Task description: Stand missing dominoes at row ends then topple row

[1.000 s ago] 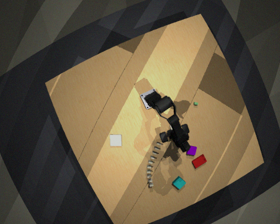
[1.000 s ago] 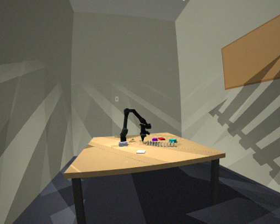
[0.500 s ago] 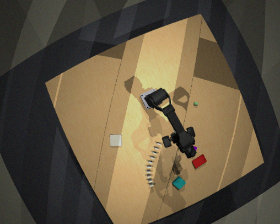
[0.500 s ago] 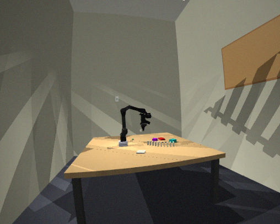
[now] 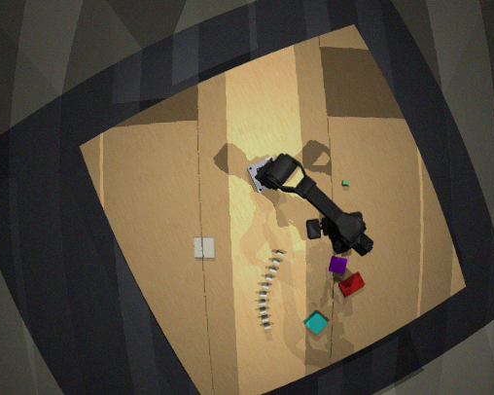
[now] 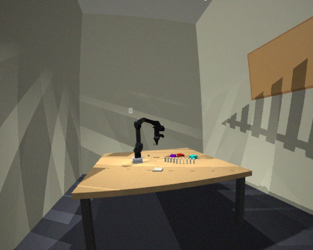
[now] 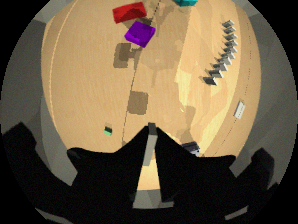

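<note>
Several pale grey dominoes stand upright in a curved row; one of them (image 5: 263, 302) is mid-row, and the end one nearest the arm's base also shows in the wrist view (image 7: 210, 81). My gripper (image 6: 156, 143) (image 7: 151, 129) is shut on another domino (image 7: 150, 150), which shows as a narrow pale strip between the fingers. The gripper hangs high above the table, off to the side of the row's end nearest the base. In the top view the arm hides the fingers and the held domino. No loose domino shows on the table.
A purple block (image 5: 338, 265) (image 7: 140, 34), a red block (image 5: 351, 284) (image 7: 129, 12) and a teal block (image 5: 316, 322) (image 6: 193, 157) lie on the arm's side of the row. A small green block (image 5: 345, 183) (image 7: 108, 130) lies apart. A flat white tile (image 5: 204, 247) (image 6: 157, 169) lies across the row.
</note>
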### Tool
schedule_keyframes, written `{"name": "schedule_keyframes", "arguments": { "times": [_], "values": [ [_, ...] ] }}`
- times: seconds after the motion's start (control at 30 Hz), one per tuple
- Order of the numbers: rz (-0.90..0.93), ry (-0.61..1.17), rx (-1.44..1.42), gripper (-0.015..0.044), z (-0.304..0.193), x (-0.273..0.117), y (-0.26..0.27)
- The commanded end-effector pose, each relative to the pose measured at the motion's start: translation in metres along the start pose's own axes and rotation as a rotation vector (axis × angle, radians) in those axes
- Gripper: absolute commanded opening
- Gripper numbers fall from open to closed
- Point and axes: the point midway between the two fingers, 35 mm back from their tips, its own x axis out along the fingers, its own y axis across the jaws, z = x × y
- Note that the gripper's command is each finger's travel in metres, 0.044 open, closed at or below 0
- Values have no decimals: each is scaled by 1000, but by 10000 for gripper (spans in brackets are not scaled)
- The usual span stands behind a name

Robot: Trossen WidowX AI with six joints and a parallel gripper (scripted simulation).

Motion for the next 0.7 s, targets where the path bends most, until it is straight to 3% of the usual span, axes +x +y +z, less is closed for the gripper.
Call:
{"name": "schedule_keyframes", "arguments": {
  "times": [0.0,0.67],
  "values": [
    [1,-6,16,22,1,1,3],
    [5,-415,-186,22,42,53,52]
  ]
}}
